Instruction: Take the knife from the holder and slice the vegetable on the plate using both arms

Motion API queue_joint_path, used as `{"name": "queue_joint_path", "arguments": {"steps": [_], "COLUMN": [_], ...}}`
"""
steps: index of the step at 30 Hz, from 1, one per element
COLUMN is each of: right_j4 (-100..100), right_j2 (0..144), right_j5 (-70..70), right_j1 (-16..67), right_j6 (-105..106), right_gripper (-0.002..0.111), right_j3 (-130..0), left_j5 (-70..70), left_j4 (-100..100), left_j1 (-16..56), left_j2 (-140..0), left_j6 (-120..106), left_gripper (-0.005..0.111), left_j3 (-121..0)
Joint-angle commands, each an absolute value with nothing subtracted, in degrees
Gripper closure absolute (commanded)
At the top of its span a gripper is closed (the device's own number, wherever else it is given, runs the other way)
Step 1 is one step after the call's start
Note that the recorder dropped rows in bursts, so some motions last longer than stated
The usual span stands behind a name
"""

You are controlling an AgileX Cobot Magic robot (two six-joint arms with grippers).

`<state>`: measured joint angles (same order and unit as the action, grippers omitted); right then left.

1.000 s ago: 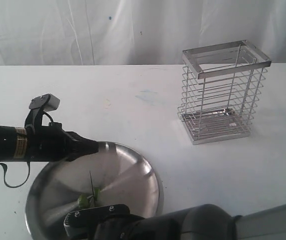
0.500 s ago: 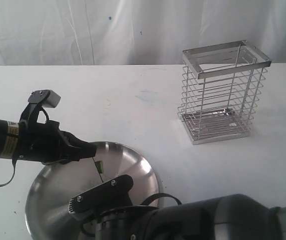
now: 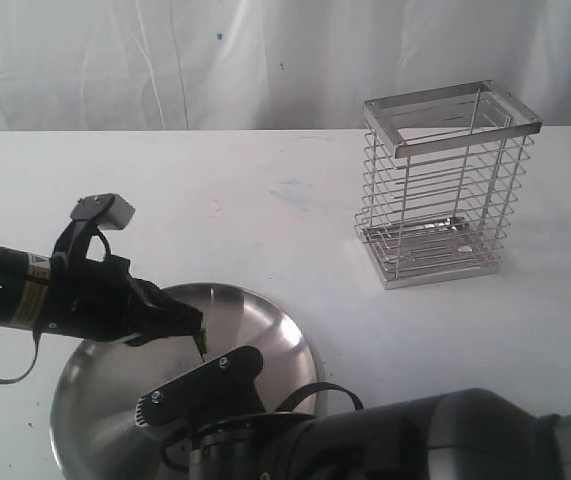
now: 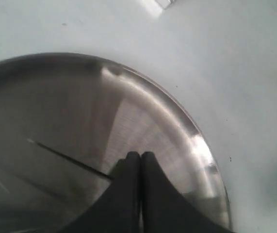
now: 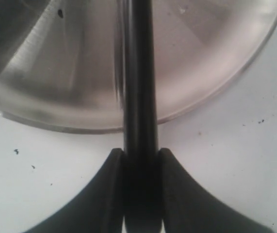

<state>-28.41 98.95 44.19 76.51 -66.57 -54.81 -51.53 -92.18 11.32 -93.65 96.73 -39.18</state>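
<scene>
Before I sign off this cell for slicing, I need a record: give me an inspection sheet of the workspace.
Surface: white table, faint smudges.
Job's things: plate under both grippers; holder upright, no knife inside; knife over plate; vegetable at left gripper's tip.
Clutter: nothing seen.
Grippers: left gripper shut above plate; right gripper clamped on knife handle.
Cables: black loop hanging under left arm.
Surroundings: white curtain behind table.

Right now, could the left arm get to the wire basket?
Probably yes: the left gripper hovers over the plate, and nothing stands on the table between it and the basket, though it may be a long stretch.
</scene>
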Motion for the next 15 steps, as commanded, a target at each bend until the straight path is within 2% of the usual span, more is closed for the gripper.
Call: {"name": "queue_joint_path", "arguments": {"steps": [1,10,15], "right_j4": [-30.39,-30.39,-29.85], "right_j2": [98.38,98.38,97.61], "right_j5": [44.54,44.99,44.53], "right_j1": [76.52,76.52,76.52], "right_j6": [-66.64,-67.71,-69.75], "right_gripper": [0.108,0.108,0.108], "right_j3": [-54.81,-54.81,-54.81], "left_j5": [-49.04,-47.84,-35.07], "left_j4": [-93.25,-89.48,-91.97], "left_j1": [17.22,17.84,17.84], "left_j2": [-94.72,-94.33,-90.12], "left_j6": [95.16,92.92,96.66], "left_gripper": [0.107,0.107,0.107], "left_j3": [-39.42,-42.90,-45.33]}}
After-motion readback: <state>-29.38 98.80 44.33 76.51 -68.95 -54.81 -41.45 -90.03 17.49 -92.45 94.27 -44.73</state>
